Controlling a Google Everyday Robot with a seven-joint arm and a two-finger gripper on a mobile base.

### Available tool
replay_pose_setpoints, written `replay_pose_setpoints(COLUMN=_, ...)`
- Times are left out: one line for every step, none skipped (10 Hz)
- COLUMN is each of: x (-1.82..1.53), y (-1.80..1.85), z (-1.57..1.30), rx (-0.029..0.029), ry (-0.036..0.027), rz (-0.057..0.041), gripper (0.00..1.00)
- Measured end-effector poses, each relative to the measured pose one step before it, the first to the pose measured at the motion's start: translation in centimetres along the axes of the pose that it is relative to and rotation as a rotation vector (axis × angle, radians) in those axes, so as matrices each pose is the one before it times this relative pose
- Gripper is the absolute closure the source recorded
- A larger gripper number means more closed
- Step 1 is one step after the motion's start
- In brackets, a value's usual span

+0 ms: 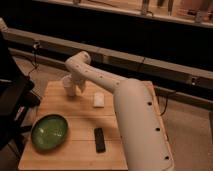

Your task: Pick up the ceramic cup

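Observation:
The small white ceramic cup (65, 82) stands at the far left of the wooden table (75, 110), partly hidden behind my gripper. My gripper (71, 89) hangs from the white arm (125, 105), which reaches in from the lower right. The gripper is right at the cup, on its right side and overlapping it in the camera view. I cannot tell whether it touches the cup.
A green bowl (49, 131) sits at the front left of the table. A black rectangular object (100, 139) lies near the front middle. A flat white block (99, 100) lies right of the gripper. A black chair (12, 102) stands by the table's left edge.

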State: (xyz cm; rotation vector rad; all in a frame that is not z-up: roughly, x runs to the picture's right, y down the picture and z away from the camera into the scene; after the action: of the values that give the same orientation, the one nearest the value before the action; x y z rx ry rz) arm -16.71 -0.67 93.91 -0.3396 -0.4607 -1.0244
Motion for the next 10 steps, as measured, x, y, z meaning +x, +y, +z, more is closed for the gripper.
replay_pose_setpoints(x=-0.073, y=-0.032, z=0.156, rx=-0.00045, ry=-0.00090, rz=-0.00170, gripper=0.71)
replay_pose_setpoints(x=-0.025, y=-0.060, z=0.020, rx=-0.00085, ry=0.00155, rz=-0.00359, gripper=0.72)
replay_pose_setpoints(x=0.040, y=-0.128, z=-0.225, rx=0.00083, ry=0.00289, rz=-0.00628, gripper=0.74)
replay_pose_setpoints(x=0.064, y=-0.065, z=-0.368, rx=-0.00167, ry=0.00286, rz=-0.00660, gripper=0.80)
replay_pose_setpoints(x=0.059, y=-0.215, z=-0.923, rx=-0.00125, ry=0.00482, rz=-0.00874, gripper=0.90)
replay_pose_setpoints(x=0.102, y=-0.310, z=-1.158, rx=0.00106, ry=0.00536, rz=-0.00766, gripper=0.96)
replay_pose_setpoints(x=0.058, y=-0.245, z=-0.711, rx=0.00209, ry=0.00402, rz=-0.00440, gripper=0.97)
replay_pose_setpoints(x=-0.032, y=-0.077, z=-0.316, rx=-0.00032, ry=0.00399, rz=-0.00602, gripper=0.97)
replay_pose_setpoints(x=-0.029, y=0.006, z=-0.139, rx=0.00159, ry=0.00463, rz=-0.00525, gripper=0.97)
replay_pose_setpoints(x=0.096, y=-0.024, z=-0.310, rx=0.00195, ry=0.00830, rz=-0.00535, gripper=0.97)
